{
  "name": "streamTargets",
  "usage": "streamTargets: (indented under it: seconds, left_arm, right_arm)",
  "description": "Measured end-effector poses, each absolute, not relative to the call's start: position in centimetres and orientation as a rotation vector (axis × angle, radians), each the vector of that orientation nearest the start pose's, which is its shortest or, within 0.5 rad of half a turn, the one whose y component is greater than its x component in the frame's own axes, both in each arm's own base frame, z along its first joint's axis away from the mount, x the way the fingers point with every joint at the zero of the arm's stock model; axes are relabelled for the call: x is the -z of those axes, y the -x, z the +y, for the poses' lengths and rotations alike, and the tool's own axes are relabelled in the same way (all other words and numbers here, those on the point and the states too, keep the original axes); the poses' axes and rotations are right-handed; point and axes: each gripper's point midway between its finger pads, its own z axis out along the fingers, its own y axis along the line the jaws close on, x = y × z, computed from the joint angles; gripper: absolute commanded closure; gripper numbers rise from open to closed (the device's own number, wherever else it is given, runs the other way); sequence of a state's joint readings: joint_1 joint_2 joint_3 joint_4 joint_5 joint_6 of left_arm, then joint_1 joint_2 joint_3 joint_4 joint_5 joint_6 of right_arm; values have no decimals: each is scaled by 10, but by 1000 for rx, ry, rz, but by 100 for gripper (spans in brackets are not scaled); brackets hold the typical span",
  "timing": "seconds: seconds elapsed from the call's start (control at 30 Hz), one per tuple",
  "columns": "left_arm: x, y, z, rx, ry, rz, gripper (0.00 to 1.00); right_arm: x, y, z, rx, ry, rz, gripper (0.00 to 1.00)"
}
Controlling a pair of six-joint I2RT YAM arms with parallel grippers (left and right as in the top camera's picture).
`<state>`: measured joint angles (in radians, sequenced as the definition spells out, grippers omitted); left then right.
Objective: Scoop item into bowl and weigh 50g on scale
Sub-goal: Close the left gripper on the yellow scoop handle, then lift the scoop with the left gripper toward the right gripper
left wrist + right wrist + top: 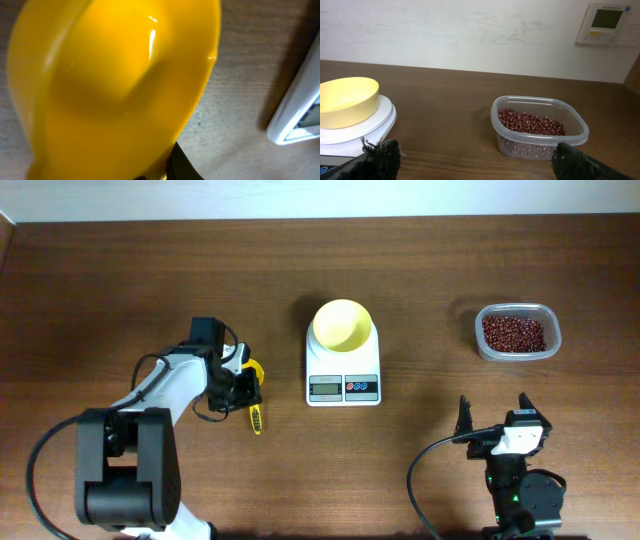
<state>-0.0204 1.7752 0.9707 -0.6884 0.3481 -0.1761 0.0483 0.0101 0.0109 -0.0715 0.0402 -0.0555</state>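
Lower right, right claw [495, 412] wide, empty. Left of centre, left claw [235, 385] sits over the yellow scoop [256, 418]; can't tell if it's closed on it. Mid frame, empty bowl [342, 325] on scale [343, 388]. Upper right, beans [513, 333] in clear tub [482, 348] on the desk [330, 470]. Beans look loose, light, rolly: no pinching, spill risk. Scoop likely stiff, slick plastic; hold by the handle.
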Motion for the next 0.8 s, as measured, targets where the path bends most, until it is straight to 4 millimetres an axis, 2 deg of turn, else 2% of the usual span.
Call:
streamTargets:
  seconds: [0.13, 0.23, 0.27, 0.53, 0.6, 0.63, 0.67, 0.7, 0.8]
  left_arm:
    - [-11, -304, -72, 617, 214, 3037, 100]
    - [-40, -310, -77, 651, 179, 2947, 100]
    - [-59, -313, -77, 653, 158, 2887, 100]
    - [-126, -316, -87, 736, 139, 2682, 100]
    - [-146, -322, -96, 820, 114, 2597, 100]
    - [-166, -327, -109, 923, 58, 2510, 100]
    - [-175, -327, -115, 979, 31, 2474, 100]
    - [-192, -331, -127, 1083, -43, 2387, 100]
    - [-240, -323, -157, 1398, -224, 2184, 100]
  right_arm:
    - [-159, -246, 5, 38, 54, 1641, 1]
    - [-159, -246, 5, 38, 54, 1641, 1]
    - [-159, -246, 5, 38, 54, 1641, 1]
    - [-159, -246, 5, 39, 54, 1641, 1]
    - [-159, -246, 5, 39, 54, 1641, 1]
    - [-159, -246, 5, 39, 54, 1641, 1]
    - [-159, -246, 5, 39, 54, 1641, 1]
    - [-159, -246, 5, 39, 54, 1641, 1]
    - [-159, -246, 5, 38, 54, 1642, 1]
